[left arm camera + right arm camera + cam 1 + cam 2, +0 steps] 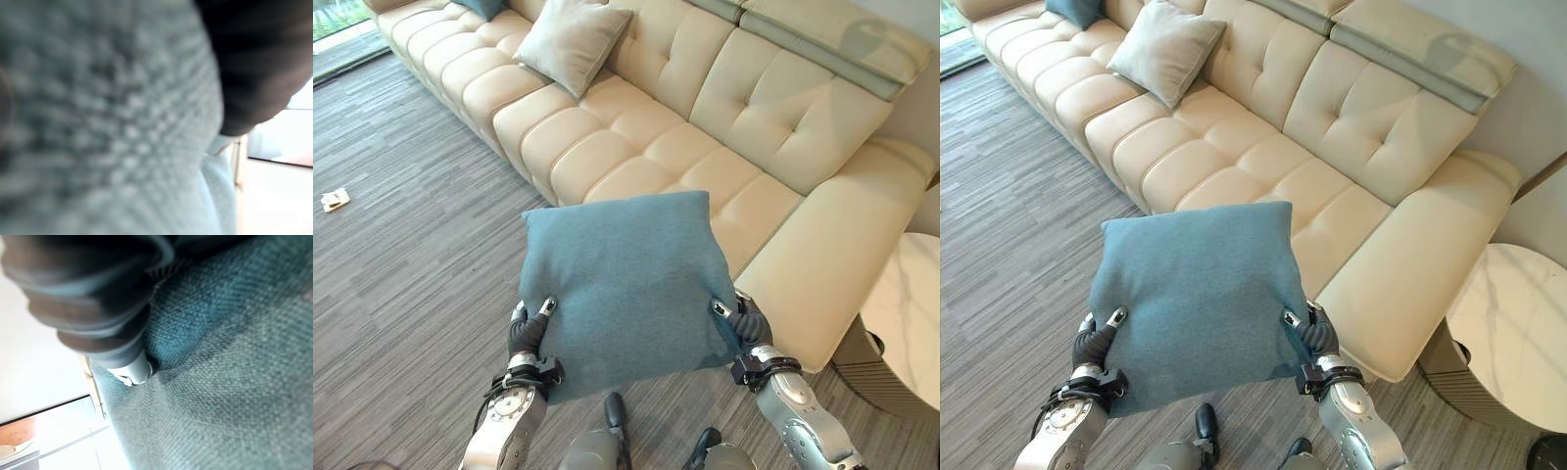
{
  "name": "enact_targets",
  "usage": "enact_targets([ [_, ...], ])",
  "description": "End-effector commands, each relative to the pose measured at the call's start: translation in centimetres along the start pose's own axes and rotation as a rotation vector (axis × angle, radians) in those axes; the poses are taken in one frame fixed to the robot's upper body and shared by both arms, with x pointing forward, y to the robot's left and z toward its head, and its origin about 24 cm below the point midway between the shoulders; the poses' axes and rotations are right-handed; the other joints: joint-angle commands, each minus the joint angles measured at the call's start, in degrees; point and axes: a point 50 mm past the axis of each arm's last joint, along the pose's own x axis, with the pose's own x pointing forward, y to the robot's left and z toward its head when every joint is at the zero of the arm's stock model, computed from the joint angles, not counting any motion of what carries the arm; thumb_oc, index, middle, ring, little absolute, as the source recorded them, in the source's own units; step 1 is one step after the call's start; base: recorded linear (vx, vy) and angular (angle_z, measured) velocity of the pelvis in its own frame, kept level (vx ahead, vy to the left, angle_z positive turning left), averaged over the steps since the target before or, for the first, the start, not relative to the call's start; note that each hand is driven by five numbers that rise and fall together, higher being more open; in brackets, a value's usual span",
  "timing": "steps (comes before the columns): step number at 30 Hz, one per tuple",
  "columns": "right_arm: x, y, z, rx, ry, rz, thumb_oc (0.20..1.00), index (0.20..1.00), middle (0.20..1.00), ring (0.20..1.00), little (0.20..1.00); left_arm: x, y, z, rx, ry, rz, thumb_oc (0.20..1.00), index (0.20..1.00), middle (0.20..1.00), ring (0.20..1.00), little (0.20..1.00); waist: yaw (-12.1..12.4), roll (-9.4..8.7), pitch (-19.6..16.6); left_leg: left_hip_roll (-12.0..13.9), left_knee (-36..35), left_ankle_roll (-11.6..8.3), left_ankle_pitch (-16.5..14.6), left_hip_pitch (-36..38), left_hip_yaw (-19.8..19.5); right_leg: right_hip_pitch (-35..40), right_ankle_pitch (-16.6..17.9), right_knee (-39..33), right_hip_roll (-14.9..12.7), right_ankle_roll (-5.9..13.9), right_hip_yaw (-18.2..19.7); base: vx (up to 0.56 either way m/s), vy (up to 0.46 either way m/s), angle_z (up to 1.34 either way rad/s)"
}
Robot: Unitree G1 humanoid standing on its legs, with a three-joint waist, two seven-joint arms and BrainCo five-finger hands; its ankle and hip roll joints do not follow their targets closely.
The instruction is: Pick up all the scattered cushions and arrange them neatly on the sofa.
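A large teal cushion [622, 284] hangs in the air in front of the cream sofa [636, 147], held flat between my two hands. My left hand [530, 328] grips its near left corner and my right hand [741, 318] its near right corner. Each thumb lies on top of the fabric, while the fingers are hidden underneath. Close up, the teal weave [234, 357] presses against my right hand [93, 308]; my left wrist view shows the same fabric [98, 122]. A beige cushion [573, 39] leans on the sofa's back. Another teal cushion [481, 7] sits at the far end.
A small white object [335, 200] lies on the grey striped carpet at the left. A round marble side table [906, 313] stands by the sofa's right armrest. The seat directly beyond the held cushion is bare.
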Motion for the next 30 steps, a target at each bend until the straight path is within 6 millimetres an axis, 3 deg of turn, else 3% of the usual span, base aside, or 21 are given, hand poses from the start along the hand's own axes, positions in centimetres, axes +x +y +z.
enact_targets([
  [1,0.9,3.9,3.4,0.044,-0.187,0.182,0.200,0.200,0.200,0.200,0.200,-0.1,-3.1,4.2,-0.027,-0.220,-0.160,0.200,0.200,0.200,0.200,0.200,-2.48,-0.01,-0.58,0.85,-3.52,-3.36,-5.00,3.16,-4.77,-4.66,-5.76,-0.36,11.22,-0.76,13.16,0.09,0.129,0.33],
  [5,1.1,3.9,3.2,0.063,-0.171,0.179,0.200,0.200,0.200,0.200,0.200,0.3,-2.8,4.0,-0.012,-0.212,-0.151,0.200,0.200,0.200,0.200,0.200,-2.31,0.07,0.27,0.98,-3.52,-3.57,-5.83,4.79,-3.29,-6.54,-3.85,-6.18,12.83,-0.87,11.22,0.11,0.062,0.11],
  [6,1.1,3.8,3.3,0.069,-0.175,0.176,0.200,0.200,0.200,0.200,0.200,0.6,-2.7,4.1,-0.012,-0.211,-0.131,0.200,0.200,0.200,0.200,0.200,-2.30,-0.78,0.50,0.64,-3.52,-3.85,-6.52,5.76,-2.54,-8.81,-1.07,-11.92,15.20,0.51,9.83,0.09,-0.023,-0.46],
  [7,1.1,3.8,3.3,0.069,-0.175,0.176,0.200,0.200,0.200,0.200,0.200,0.6,-2.7,4.1,-0.012,-0.211,-0.131,0.200,0.200,0.200,0.200,0.200,-2.30,-0.77,0.51,0.65,-3.52,-3.85,-6.52,5.77,-2.54,-8.79,-1.04,-11.96,15.21,0.51,9.83,0.22,-0.069,-0.43],
  [8,1.2,3.9,3.3,0.069,-0.177,0.176,0.200,0.200,0.200,0.200,0.200,0.8,-2.7,4.3,-0.011,-0.217,-0.121,0.200,0.200,0.200,0.200,0.200,-1.55,-1.84,0.22,0.12,-3.52,-4.25,-7.51,7.09,-1.26,-8.48,1.09,-17.65,15.29,1.83,3.71,0.23,-0.081,-0.22],
  [9,1.3,3.9,3.4,0.071,-0.181,0.177,0.200,0.200,0.200,0.200,0.200,0.9,-2.6,4.3,-0.006,-0.217,-0.116,0.200,0.200,0.200,0.200,0.200,-1.12,-2.48,-0.29,0.04,-2.99,-4.52,-8.39,7.72,-0.31,-7.43,1.82,-19.82,15.45,2.09,-0.12,0.23,-0.082,-0.36],
  [10,1.3,3.9,3.4,0.071,-0.181,0.177,0.200,0.200,0.200,0.200,0.200,0.9,-2.6,4.3,-0.006,-0.217,-0.116,0.200,0.200,0.200,0.200,0.200,-1.14,-2.48,-0.28,0.05,-2.98,-4.52,-8.40,7.73,-0.32,-7.39,1.84,-19.87,15.46,2.09,-0.14,0.28,-0.090,-0.46],
  [11,1.2,3.9,3.6,0.070,-0.188,0.181,0.200,0.200,0.200,0.200,0.200,0.7,-2.6,4.2,-0.004,-0.216,-0.123,0.200,0.200,0.200,0.200,0.200,-0.79,-3.27,-1.48,-0.08,-1.37,-4.57,-10.21,8.90,1.18,-5.97,1.64,-20.79,15.49,1.34,-2.79,0.18,-0.058,-0.33],
  [12,1.1,3.9,3.6,0.070,-0.187,0.181,0.200,0.200,0.200,0.200,0.200,0.6,-2.6,4.2,-0.003,-0.215,-0.123,0.200,0.200,0.200,0.200,0.200,-0.73,-3.26,-1.46,-0.02,-1.16,-4.61,-10.38,8.91,1.24,-5.85,1.62,-20.87,15.57,1.30,-2.75,0.45,-0.092,-0.18],
  [14,0.9,3.5,3.8,0.067,-0.198,0.175,0.200,0.200,0.200,0.200,0.200,0.4,-3.2,4.1,-0.024,-0.214,-0.143,0.200,0.200,0.200,0.200,0.200,-1.81,-2.35,-3.62,0.97,4.70,-4.91,-13.84,10.55,2.57,-4.26,-0.28,-18.23,15.72,-0.52,-1.45,0.46,-0.071,-0.28],
  [17,0.7,3.0,3.7,0.064,-0.194,0.165,0.200,0.200,0.200,0.200,0.200,0.1,-3.4,4.0,-0.030,-0.212,-0.163,0.200,0.200,0.200,0.200,0.200,-2.47,-0.69,-4.68,2.74,9.90,-6.43,-13.39,11.27,3.85,-1.94,-2.11,-18.24,16.65,-1.98,-1.71,0.32,-0.075,-0.29],
  [19,0.6,2.7,3.4,0.053,-0.181,0.156,0.200,0.200,0.200,0.200,0.200,-0.1,-3.4,3.9,-0.050,-0.207,-0.170,0.200,0.200,0.200,0.200,0.200,-2.56,0.56,-4.86,4.49,16.43,-8.47,-10.30,10.69,4.55,0.87,-3.22,-19.51,17.73,-3.08,-1.44,0.34,-0.127,-0.29],
  [20,0.6,2.6,3.5,0.048,-0.181,0.160,0.200,0.200,0.200,0.200,0.200,-0.2,-3.3,3.9,-0.063,-0.212,-0.161,0.200,0.200,0.200,0.200,0.200,-2.05,1.40,-4.50,4.92,22.47,-10.43,-6.26,9.05,2.95,3.25,-4.26,-21.58,18.92,-4.22,0.01,0.35,-0.161,-0.33],
  [22,0.6,2.5,3.5,0.048,-0.179,0.160,0.200,0.200,0.200,0.200,0.200,-0.3,-3.2,3.9,-0.071,-0.210,-0.157,0.200,0.200,0.200,0.200,0.200,-1.77,1.52,-4.24,4.94,24.97,-11.40,-5.23,7.61,1.72,4.28,-4.46,-22.98,19.61,-4.81,0.79,0.21,-0.104,-0.76],
  [23,0.5,2.3,3.4,0.051,-0.172,0.153,0.200,0.200,0.200,0.200,0.200,-0.4,-3.0,3.8,-0.092,-0.202,-0.142,0.200,0.200,0.200,0.200,0.200,-1.69,1.34,-3.87,5.35,27.70,-12.03,-3.85,4.85,-0.86,5.10,-5.22,-23.88,19.99,-5.59,2.46,0.15,-0.063,-0.80],
  [27,0.4,1.9,3.1,0.047,-0.163,0.134,0.200,0.200,0.200,0.200,0.200,-0.7,-3.0,3.6,-0.095,-0.190,-0.150,0.200,0.200,0.200,0.200,0.200,-1.91,-0.24,-3.07,6.56,21.37,-8.36,-9.03,1.55,-3.60,6.26,-5.12,-24.52,18.14,-4.92,5.54,0.15,-0.008,-0.38],
  [28,0.4,1.9,3.1,0.047,-0.162,0.134,0.200,0.200,0.200,0.200,0.200,-0.7,-3.0,3.6,-0.095,-0.190,-0.150,0.200,0.200,0.200,0.200,0.200,-1.91,-0.26,-3.09,6.50,21.29,-8.29,-9.04,1.60,-3.57,6.27,-5.13,-24.50,18.09,-4.87,5.55,0.15,0.062,-0.48],
  [30,0.4,1.9,2.9,0.042,-0.156,0.132,0.200,0.200,0.200,0.200,0.200,-1.0,-3.0,3.3,-0.102,-0.181,-0.142,0.200,0.200,0.200,0.200,0.200,-1.53,-0.93,-2.70,5.43,13.99,-7.47,-9.79,-0.10,-9.46,6.37,-5.24,-24.17,17.13,-4.71,8.84,0.14,0.077,-0.57],
])
